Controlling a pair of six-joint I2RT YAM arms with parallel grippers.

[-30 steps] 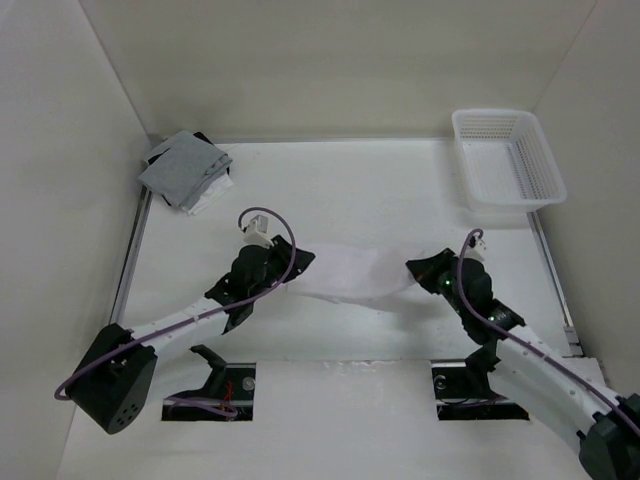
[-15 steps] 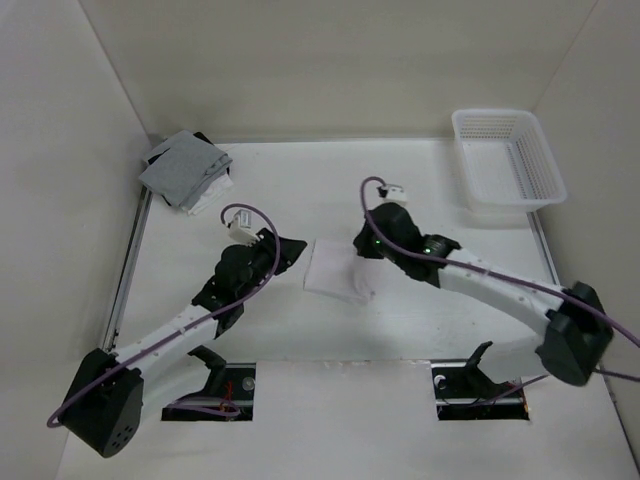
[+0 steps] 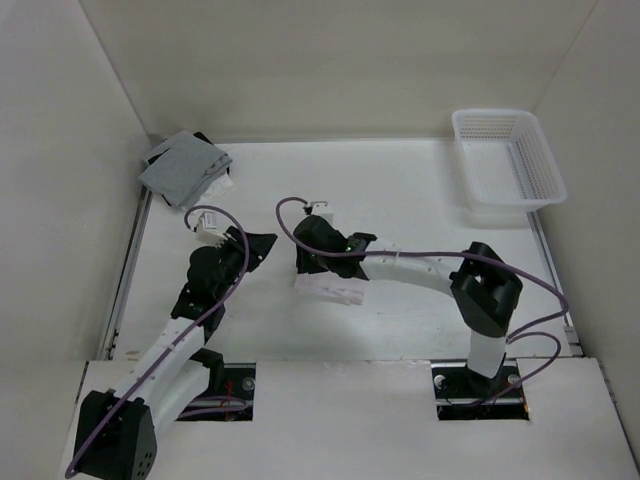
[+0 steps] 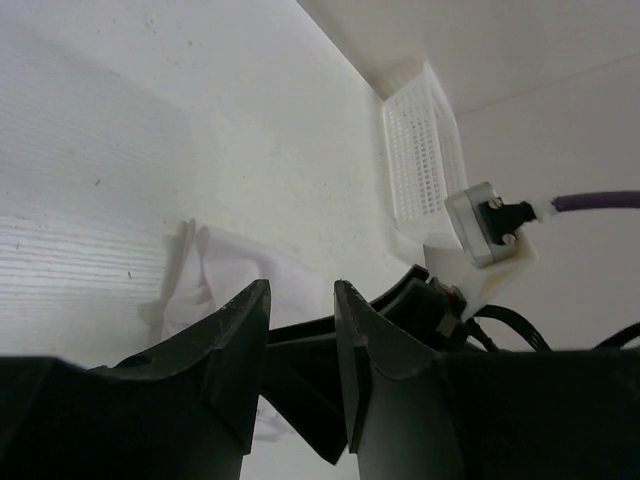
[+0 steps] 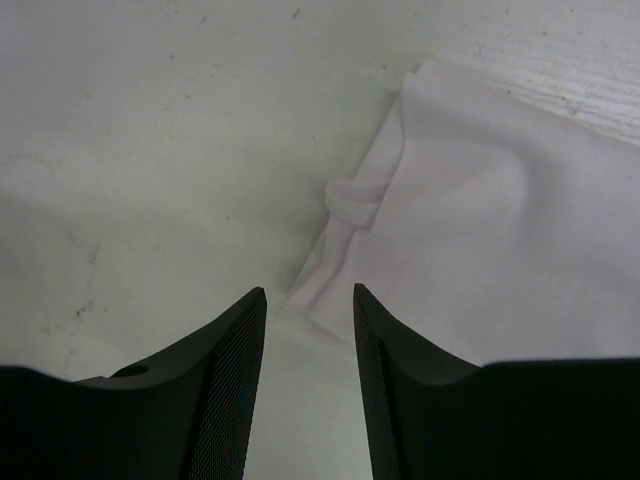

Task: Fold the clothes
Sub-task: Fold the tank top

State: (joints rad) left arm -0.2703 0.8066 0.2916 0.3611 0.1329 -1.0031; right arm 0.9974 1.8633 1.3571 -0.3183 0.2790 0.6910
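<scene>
The clothes lie as a small folded white bundle with a pink tint at the table's middle. My right gripper hovers over the bundle's left end, its arm stretched across from the right. In the right wrist view the gripper is open, with the rumpled edge of the clothes lying just beyond its fingertips and nothing held. My left gripper stands to the left of the bundle, apart from it. In the left wrist view it is open and empty, looking past the clothes at the right gripper's black body.
A grey-and-white stack of folded garments sits at the back left corner. A white mesh basket stands at the back right, also seen in the left wrist view as the basket. White walls close off the left, back and right.
My right gripper carried one end of the clothes from right to left, folding it over, then opened and let go. My left gripper drew back leftward, off the cloth.
</scene>
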